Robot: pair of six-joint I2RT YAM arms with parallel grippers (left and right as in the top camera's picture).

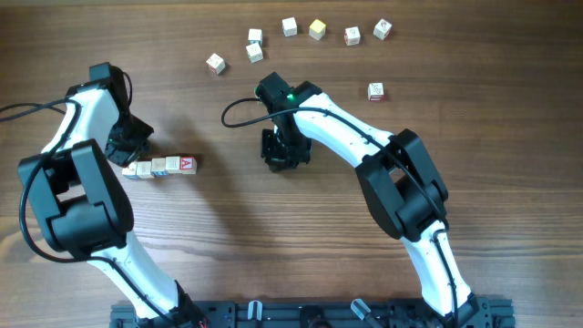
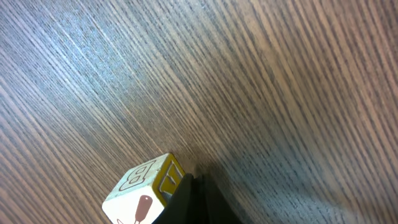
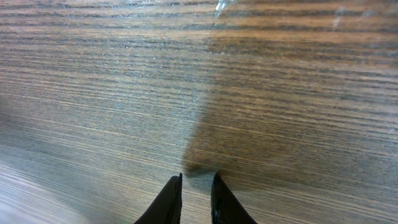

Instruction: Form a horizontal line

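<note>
Where the table (image 1: 273,246) shows bare wood between your arms, you have room; loose cubes (image 1: 316,29) line the far edge.
Horizontal line (image 1: 160,167): its left end beside your left gripper (image 1: 127,153), jaws together.
Right gripper (image 1: 284,157): well apart from it, fingers slightly parted, holding nothing.

Overhead: high, straight down on the whole desk (image 1: 273,228).
Left wrist: close, slanting past the left tool (image 2: 194,202) onto the desk.
Right wrist: close, low, past the right tool (image 3: 196,186).
Shared: desk wood.
</note>
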